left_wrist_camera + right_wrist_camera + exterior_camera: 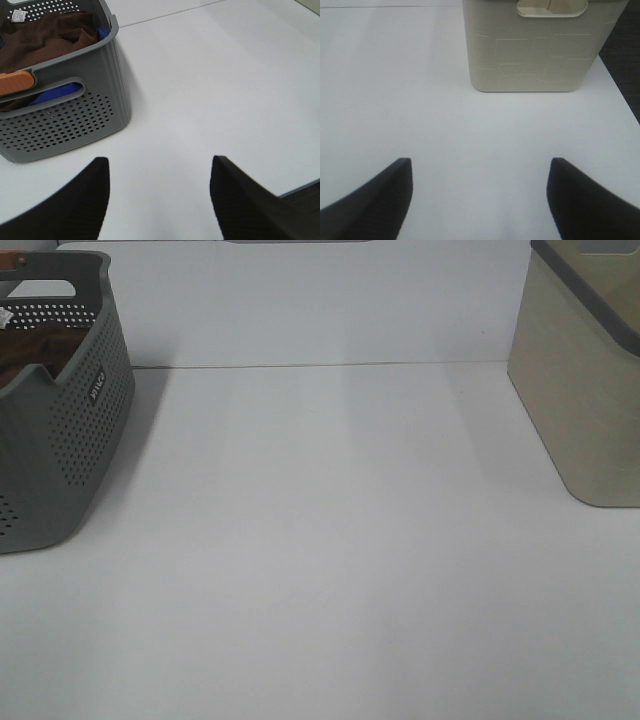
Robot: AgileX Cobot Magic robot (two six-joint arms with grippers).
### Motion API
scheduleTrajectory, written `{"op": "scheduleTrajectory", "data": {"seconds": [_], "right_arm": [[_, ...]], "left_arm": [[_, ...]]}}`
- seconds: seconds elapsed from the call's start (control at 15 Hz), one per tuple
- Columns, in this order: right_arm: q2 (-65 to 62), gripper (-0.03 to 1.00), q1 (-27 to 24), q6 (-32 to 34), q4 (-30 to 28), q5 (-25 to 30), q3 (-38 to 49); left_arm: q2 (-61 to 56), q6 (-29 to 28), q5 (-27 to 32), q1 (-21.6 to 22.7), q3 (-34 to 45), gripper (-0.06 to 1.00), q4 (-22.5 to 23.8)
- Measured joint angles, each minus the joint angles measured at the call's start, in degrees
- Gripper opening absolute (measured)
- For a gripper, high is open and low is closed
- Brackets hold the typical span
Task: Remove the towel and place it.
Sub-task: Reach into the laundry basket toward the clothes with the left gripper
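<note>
High camera overlooks table (pixel 330 540); left wrist shares grey basket (pixel 70 460), right wrist beige bin (pixel 580 410).

The towel (pixel 50 35) before me is plush cloth. Its basket (pixel 75 125) is perforated matt plastic; the table (pixel 330 540), smooth matt white.

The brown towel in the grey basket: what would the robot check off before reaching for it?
1. Dark brown plush towel lies in the grey perforated plastic basket: ok.
2. Left gripper open, empty: ok.
3. Right gripper open, empty: ok.
4. Left gripper above the towel: not ok, it is outside the basket.
5. Towel free of the blue item next to it: cannot tell.
6. White table has bare space: ok.
</note>
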Motion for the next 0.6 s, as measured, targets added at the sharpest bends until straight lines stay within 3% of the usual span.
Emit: {"op": "scheduleTrajectory", "data": {"seconds": [0.6], "right_arm": [[0.0, 0.71, 0.0, 0.0, 0.0, 0.0, 0.0]], "left_arm": [[0.0, 0.0, 0.0, 0.0, 0.0, 0.57, 0.0]]}}
